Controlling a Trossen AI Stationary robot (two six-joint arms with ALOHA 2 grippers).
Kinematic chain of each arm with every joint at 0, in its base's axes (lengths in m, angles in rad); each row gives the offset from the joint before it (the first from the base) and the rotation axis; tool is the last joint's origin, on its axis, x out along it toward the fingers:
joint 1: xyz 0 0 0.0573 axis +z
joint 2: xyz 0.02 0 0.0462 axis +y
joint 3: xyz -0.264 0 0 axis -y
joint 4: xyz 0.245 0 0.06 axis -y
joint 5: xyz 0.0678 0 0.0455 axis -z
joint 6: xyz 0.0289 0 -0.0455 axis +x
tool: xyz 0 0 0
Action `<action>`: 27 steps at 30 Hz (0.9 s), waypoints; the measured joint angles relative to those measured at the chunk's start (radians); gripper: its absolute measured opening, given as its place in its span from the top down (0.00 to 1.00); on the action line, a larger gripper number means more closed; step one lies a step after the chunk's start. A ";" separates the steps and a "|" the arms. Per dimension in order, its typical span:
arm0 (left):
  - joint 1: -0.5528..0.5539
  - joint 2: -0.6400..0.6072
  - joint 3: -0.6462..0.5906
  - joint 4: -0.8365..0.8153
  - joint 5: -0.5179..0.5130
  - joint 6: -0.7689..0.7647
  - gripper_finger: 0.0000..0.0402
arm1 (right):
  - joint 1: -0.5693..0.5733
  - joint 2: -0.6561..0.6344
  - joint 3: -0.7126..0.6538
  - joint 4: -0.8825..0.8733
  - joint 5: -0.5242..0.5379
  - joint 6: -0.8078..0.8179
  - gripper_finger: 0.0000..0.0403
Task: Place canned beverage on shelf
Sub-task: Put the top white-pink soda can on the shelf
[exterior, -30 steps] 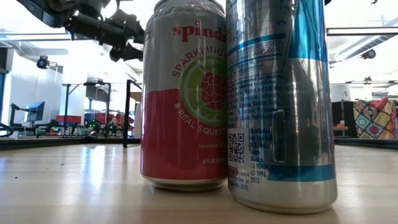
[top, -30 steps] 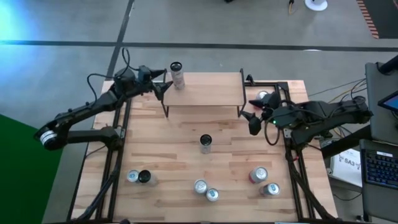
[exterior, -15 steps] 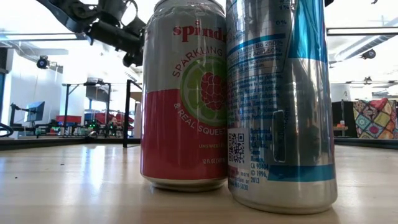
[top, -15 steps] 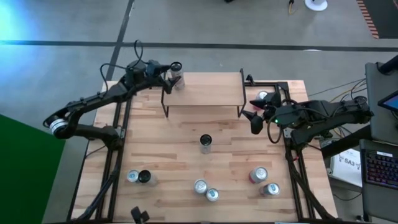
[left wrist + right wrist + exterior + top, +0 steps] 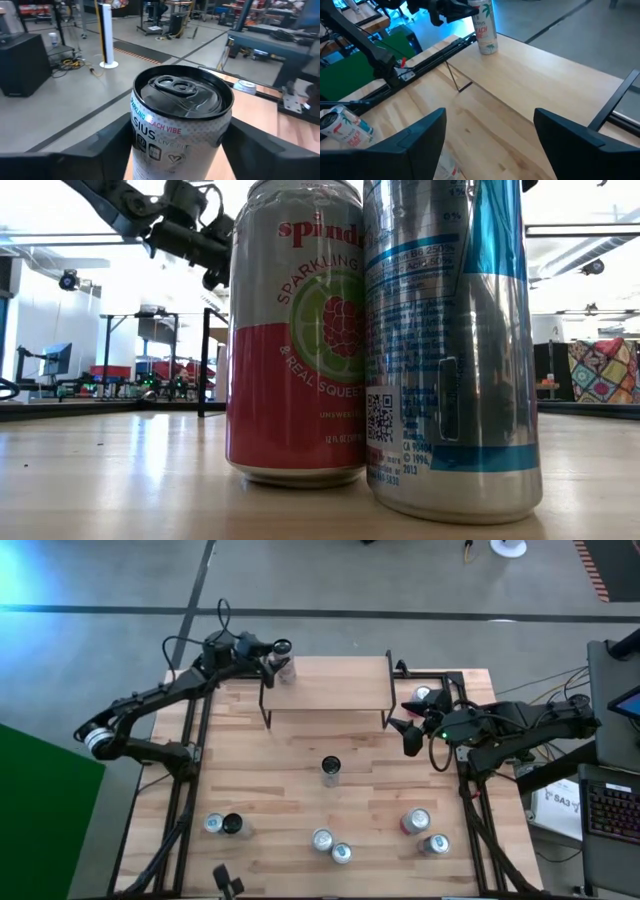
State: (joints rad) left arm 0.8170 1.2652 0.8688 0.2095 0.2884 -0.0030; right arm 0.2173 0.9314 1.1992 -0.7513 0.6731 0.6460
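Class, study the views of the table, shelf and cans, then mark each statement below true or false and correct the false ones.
1. A can stands on the shelf. True.
2. The left tool is around that can. True.
3. The right tool holds a can. False: its fingers are open and hold nothing, beside the shelf's right end.
4. The shelf carries three cans. False: only one shows on it.
5. One can stands alone on the table in front of the shelf. True.
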 joint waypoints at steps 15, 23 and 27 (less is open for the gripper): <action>0.148 0.053 0.007 0.056 0.255 0.055 0.34 | 0.000 0.000 -0.001 0.001 0.007 0.033 0.30; 0.154 0.105 0.138 -0.104 0.254 0.174 0.34 | 0.000 0.005 -0.002 0.001 0.008 0.052 0.30; 0.154 0.171 0.248 -0.234 0.260 0.219 0.34 | 0.000 0.008 -0.002 0.002 0.008 0.062 0.30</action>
State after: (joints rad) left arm 0.9710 1.4359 1.1169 -0.0242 0.5487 0.2162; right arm 0.2173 0.9390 1.1969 -0.7494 0.6807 0.7076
